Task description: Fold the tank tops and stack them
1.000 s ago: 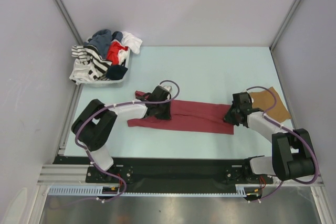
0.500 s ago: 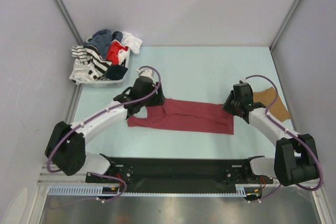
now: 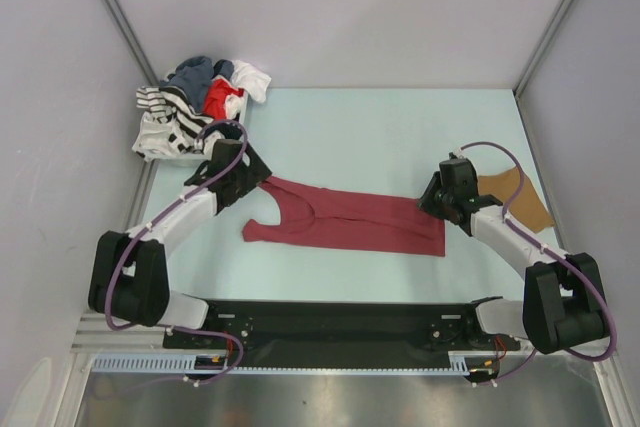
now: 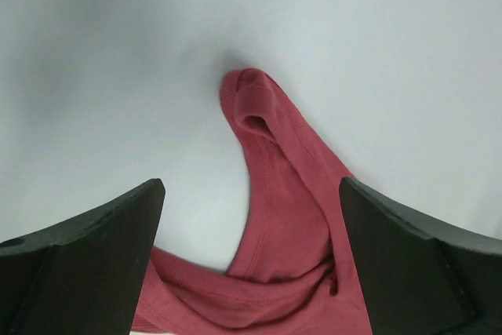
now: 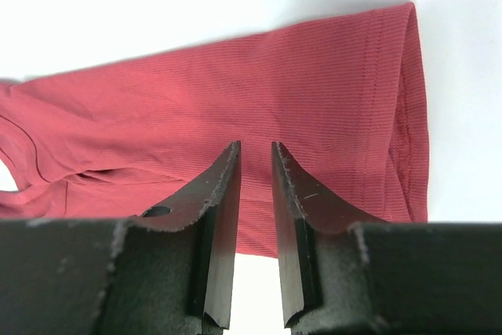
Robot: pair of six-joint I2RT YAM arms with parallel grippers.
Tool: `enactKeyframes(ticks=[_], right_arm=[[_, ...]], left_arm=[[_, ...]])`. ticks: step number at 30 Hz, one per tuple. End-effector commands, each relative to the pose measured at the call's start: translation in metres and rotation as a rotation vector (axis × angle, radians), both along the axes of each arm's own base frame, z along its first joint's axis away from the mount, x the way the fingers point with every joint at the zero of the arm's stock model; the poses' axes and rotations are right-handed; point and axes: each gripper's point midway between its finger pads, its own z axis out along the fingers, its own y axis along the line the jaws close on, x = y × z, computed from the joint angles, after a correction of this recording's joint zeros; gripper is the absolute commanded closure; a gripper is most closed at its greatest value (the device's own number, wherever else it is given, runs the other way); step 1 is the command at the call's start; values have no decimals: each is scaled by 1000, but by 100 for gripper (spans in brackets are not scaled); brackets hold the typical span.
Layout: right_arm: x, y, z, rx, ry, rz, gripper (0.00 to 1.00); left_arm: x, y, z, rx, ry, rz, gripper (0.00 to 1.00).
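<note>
- The maroon tank top lies flat on the table, stretched long, with its straps to the left and its hem to the right.
- The left gripper hovers at the top's far-left strap end with its fingers spread wide. The strap loop lies just beyond them, untouched.
- The right gripper sits over the top's right end. Its fingers are pressed nearly together, leaving a thin slit. Whether they touch the cloth cannot be told.
- The tan tank top lies just right of the hem.
- A pile of mixed clothes sits beyond the strap end.
</note>
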Motion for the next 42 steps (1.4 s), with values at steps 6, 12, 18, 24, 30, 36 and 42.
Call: enactKeyframes(ticks=[6, 12, 18, 24, 30, 36, 42], right_arm=[[14, 9, 17, 26, -73, 26, 73], [12, 9, 14, 26, -73, 27, 73], [9, 8, 12, 25, -70, 28, 73], [7, 8, 14, 25, -75, 29, 73], [3, 12, 12, 44, -70, 48, 73], [0, 12, 11, 51, -68, 48, 73], [-2, 14, 6, 64, -58, 51, 73]], left_arm=[[26, -4, -20, -204, 1, 150, 6], [41, -3, -34, -289, -1, 258, 10], [53, -6, -53, -308, 25, 290, 13], [62, -12, -64, -345, 12, 291, 25], [59, -16, -75, -380, 22, 297, 53], [46, -10, -75, -386, -16, 308, 100], [30, -5, -75, -372, -73, 279, 100]])
